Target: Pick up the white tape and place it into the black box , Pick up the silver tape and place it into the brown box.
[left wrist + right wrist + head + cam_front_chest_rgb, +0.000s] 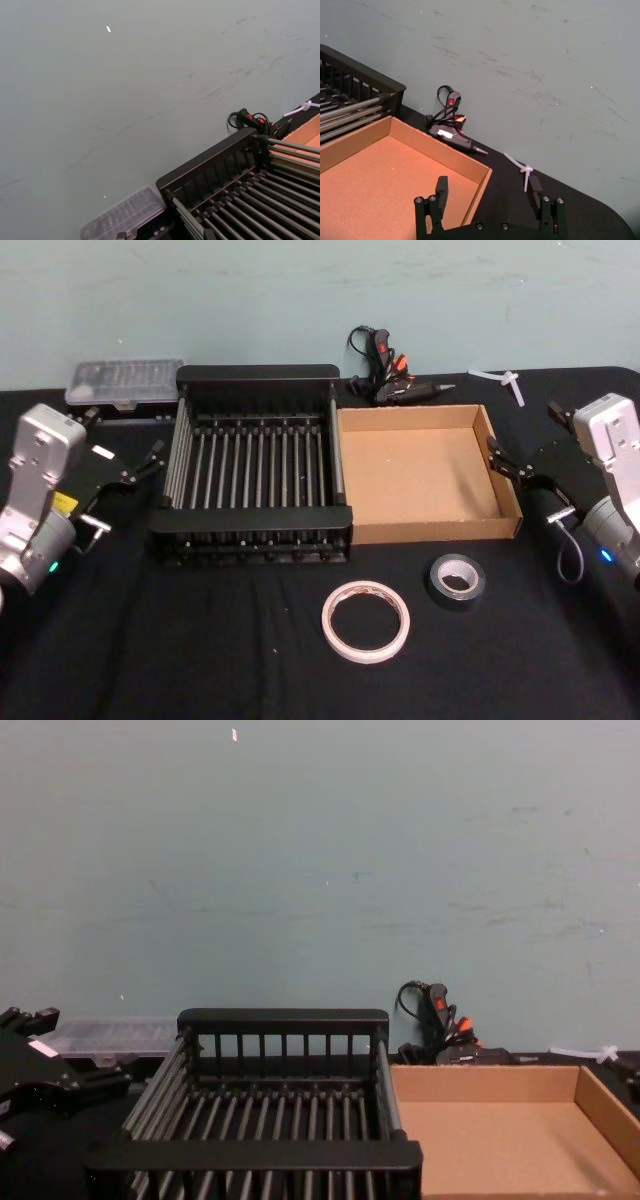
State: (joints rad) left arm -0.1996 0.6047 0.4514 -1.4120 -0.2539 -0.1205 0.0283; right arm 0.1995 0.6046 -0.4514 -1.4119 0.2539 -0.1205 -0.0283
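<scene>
I get soft, even light from overhead, and the teal wall (320, 870) reads flat without hot spots. The black bench (200, 660) swallows shadows, so the black box (260, 455) blends into it. All my feeds look slightly soft and grainy.

A scuffed pale teal wall (320, 870) is seen behind a table covered in black cloth (200, 660); even, diffuse lighting is noted

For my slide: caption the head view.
White tape and silver tape lie before black box and brown box.
</scene>
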